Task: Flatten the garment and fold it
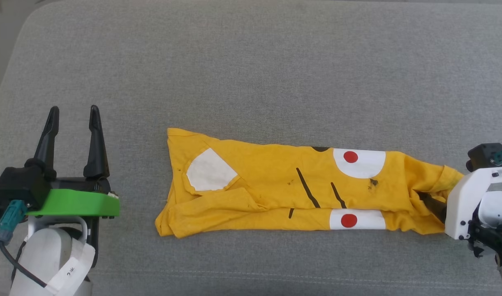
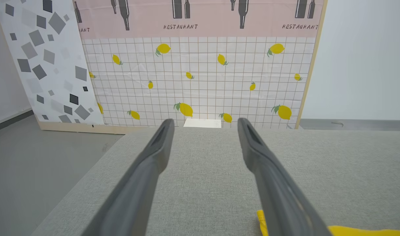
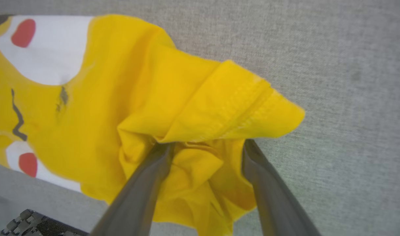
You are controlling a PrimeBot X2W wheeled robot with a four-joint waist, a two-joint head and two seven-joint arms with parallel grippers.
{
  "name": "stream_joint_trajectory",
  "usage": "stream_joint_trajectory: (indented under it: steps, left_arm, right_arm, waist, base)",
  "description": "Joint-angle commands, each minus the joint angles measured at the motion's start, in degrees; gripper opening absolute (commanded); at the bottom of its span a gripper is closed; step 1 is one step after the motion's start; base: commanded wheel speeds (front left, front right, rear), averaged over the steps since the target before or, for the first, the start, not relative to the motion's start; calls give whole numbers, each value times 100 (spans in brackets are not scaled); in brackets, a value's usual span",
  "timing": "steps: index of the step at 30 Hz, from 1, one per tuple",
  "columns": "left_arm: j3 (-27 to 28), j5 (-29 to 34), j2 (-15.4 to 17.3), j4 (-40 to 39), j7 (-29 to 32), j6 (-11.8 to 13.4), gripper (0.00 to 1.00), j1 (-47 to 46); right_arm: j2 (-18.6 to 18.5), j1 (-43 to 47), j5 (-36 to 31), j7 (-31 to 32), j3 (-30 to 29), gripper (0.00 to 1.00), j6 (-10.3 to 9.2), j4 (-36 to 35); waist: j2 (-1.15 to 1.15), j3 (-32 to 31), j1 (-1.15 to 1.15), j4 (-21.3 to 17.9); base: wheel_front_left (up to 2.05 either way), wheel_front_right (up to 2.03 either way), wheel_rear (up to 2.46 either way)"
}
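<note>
**Desk:** Where's the shirt?

**Me:** The bright yellow cotton T-shirt (image 1: 283, 185) with the tiger-face print lies on the wide grey fabric cushion (image 1: 251, 61). It's doubled lengthwise into a long band running across in front of me. There's a white patch near its left end and two white patches with red dots toward the right, with black stripes between them.

**Desk:** And your right hand?

**Me:** My right gripper (image 1: 431, 202) is in at the shirt's right end, where the cloth is bunched and rumpled. In the right wrist view my two dark fingers (image 3: 145, 186) stand wide apart with loose folds lying between them. Both tips are tucked under a stitched hem edge that flops over them. They're spread, not pinching, and I see no cloth squeezed tight.

**Desk:** Left side?

**Me:** My left gripper (image 1: 74, 110) hovers over bare cushion, off to the left of the shirt's left end and not touching it. Its fingers point away from me, spread wide and holding nothing. Its wrist view catches a sliver of yellow at the lower right, just beside one finger.

**Desk:** Beyond the cushion?

**Me:** There's a grid-patterned white backdrop with yellow lemons (image 2: 200, 82). Above it runs a pink band (image 2: 209, 13) printed with dark bottles and the word RESTAURANT. A white panel with grey squares (image 2: 46, 59) stands to its left, with grey floor (image 2: 39, 164) below.
</note>
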Motion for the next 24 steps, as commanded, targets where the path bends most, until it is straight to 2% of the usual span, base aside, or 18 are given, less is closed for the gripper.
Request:
stream_joint_trajectory:
  steps: [1,6,11,15,20,22,24]
  left_arm:
    - [57,40,-39,23,-27,-54,100,11]
    - [183,130,-154,65,-27,-174,100,22]
    - [274,219,-251,67,-27,-273,100,47]
    - [319,283,-307,79,-27,-337,100,38]
    - [347,332,-362,164,-27,-398,100,20]
    - [354,342,-396,226,-27,-411,100,32]
    - [368,335,-438,296,-27,-418,100,62]
  right_arm:
    - [-3,-8,18,69,10,0,-8,128]
    - [-102,-80,-18,114,-237,0,-8,265]
    - [-298,-82,-319,72,-909,0,-8,491]
    - [-349,-180,-949,68,-1784,0,-8,763]
    - [-113,-391,-2016,131,-2778,0,-8,798]
    - [11,-440,-2370,275,-2943,0,-8,693]
    - [46,-412,-2632,548,-2843,0,-8,553]
  waist:
    - [0,0,0,14]
    - [0,-3,0,28]
    - [0,-18,0,28]
    - [0,-2,0,32]
    - [0,-17,0,33]
    - [0,-70,0,26]
    - [0,-144,0,17]
  base:
    - [0,0,0]
    - [0,0,0]
    - [0,0,0]
    - [0,0,0]
    - [0,0,0]
    - [0,0,0]
    - [0,0,0]
